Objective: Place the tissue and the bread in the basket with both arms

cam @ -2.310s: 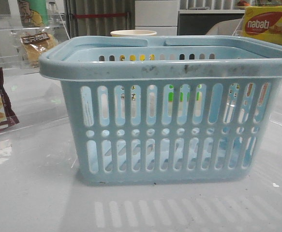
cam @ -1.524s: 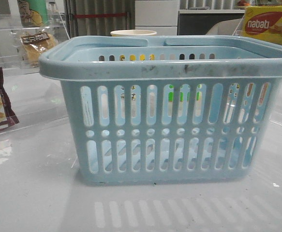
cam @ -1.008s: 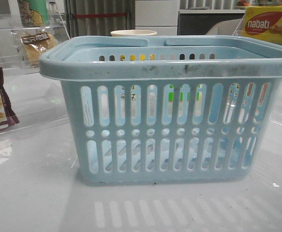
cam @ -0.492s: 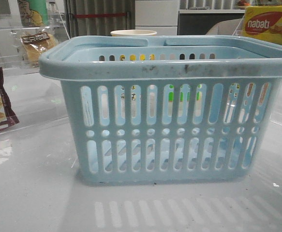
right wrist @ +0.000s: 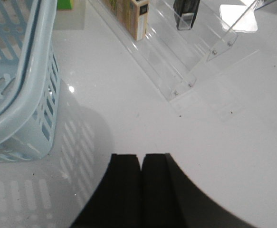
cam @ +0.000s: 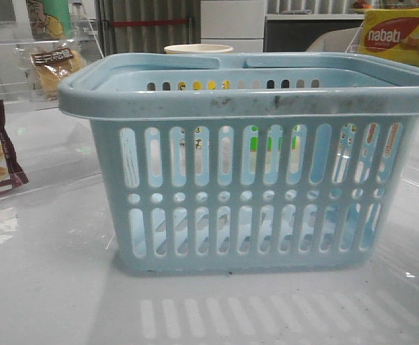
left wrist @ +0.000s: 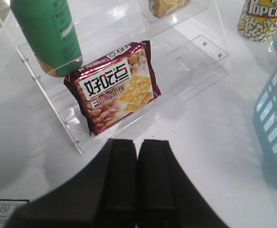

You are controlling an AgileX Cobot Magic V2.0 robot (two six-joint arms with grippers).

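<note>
On the white table (cam: 44, 287), slotted light-blue basket (cam: 249, 194), scuffed rim; both arms' jaws closed, empty.

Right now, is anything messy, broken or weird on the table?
Nothing is spilled or broken. The basket stands upright, though its rim has dark scuff marks. The cracker packet leans tilted on the clear shelf, and a green bottle stands upright behind it. Both hands are shut and hold nothing.
</note>
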